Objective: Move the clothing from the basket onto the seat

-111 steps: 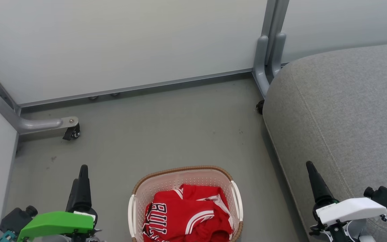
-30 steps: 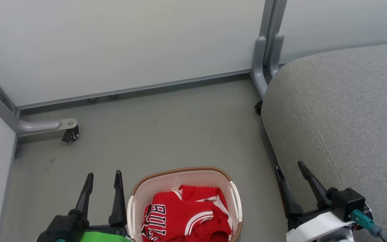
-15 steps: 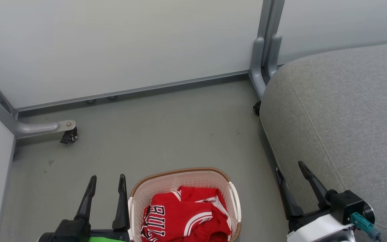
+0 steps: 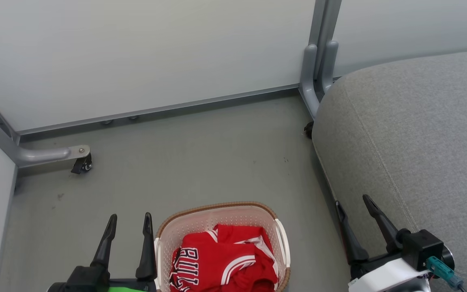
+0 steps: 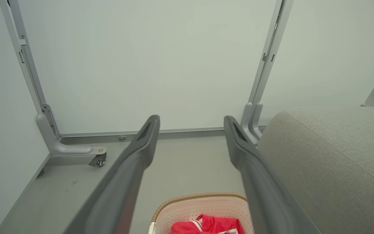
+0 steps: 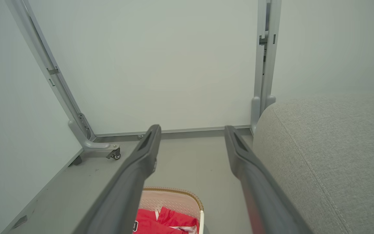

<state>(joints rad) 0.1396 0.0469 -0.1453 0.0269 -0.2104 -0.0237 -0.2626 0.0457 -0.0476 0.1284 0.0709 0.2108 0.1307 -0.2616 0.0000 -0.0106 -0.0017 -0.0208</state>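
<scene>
Grey floor [image 4: 201,162] boxed by white partitions [image 4: 136,52]; seat [image 4: 420,142] at 3 o'clock; basket [image 4: 217,209] holding clothing [image 4: 221,259] at 6; left gripper [image 4: 130,216], right gripper [image 4: 352,201] spread, empty

Pale partition panels [image 4: 136,52] in grey metal frames [image 4: 323,40], one foot [image 4: 47,154] on a caster [image 4: 82,164], enclose a smooth grey floor [image 4: 201,162]

The grey floor [image 4: 201,162] bears the basket [image 4: 201,225], the seat [image 4: 412,134] near it and a castered partition foot [image 4: 51,154].
</scene>
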